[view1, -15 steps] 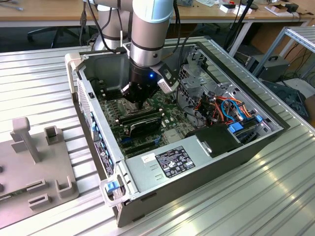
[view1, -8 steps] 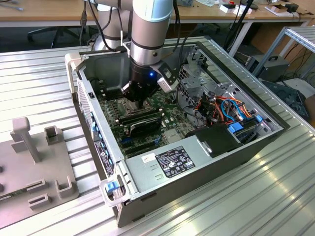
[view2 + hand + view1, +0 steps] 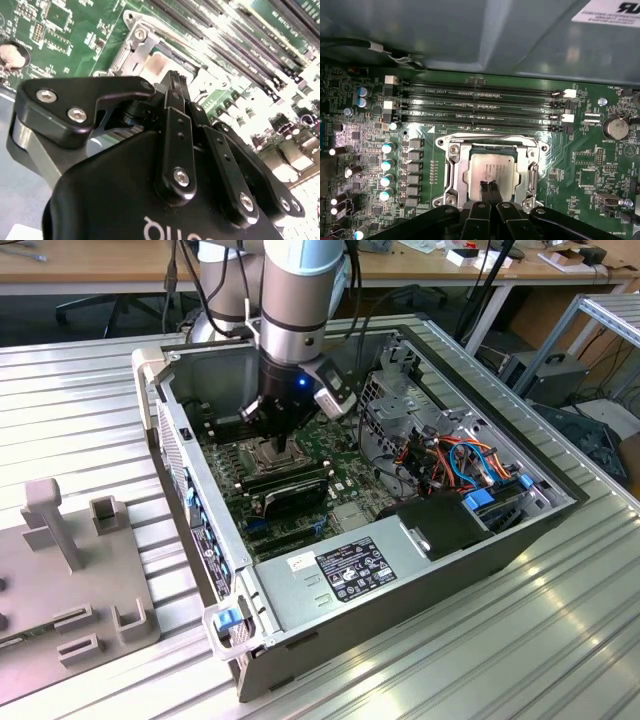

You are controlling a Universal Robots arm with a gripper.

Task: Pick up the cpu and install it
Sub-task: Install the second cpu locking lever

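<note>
Black linkage bars of the tool [image 3: 489,189] closest to the lens in both wrist views, fingers [image 3: 176,92] drawn together until the tips meet, no gap left between them. Nothing clamped between the tips. Poised right over the cpu [image 3: 492,172], tips at or just above its silver lid near one edge; contact impossible to confirm. Cpu already seated flat inside the socket frame [image 3: 455,167] on the green motherboard [image 3: 580,165], directly beneath the tool. Beyond the socket from the tool, four long memory slots [image 3: 480,102] running in parallel. Off to one side of the tool, a row of small capacitors [image 3: 385,172]; to the other side, a round coin battery [image 3: 615,127]. From the exterior view, tool [image 3: 281,445] reaching down into an open computer case [image 3: 330,590] lying on a ribbed metal counter [image 3: 520,660], with orange and blue cables [image 3: 470,465] farther toward the exterior view's right and a grey fixture block [image 3: 70,580] outside the case on the exterior view's left.
</note>
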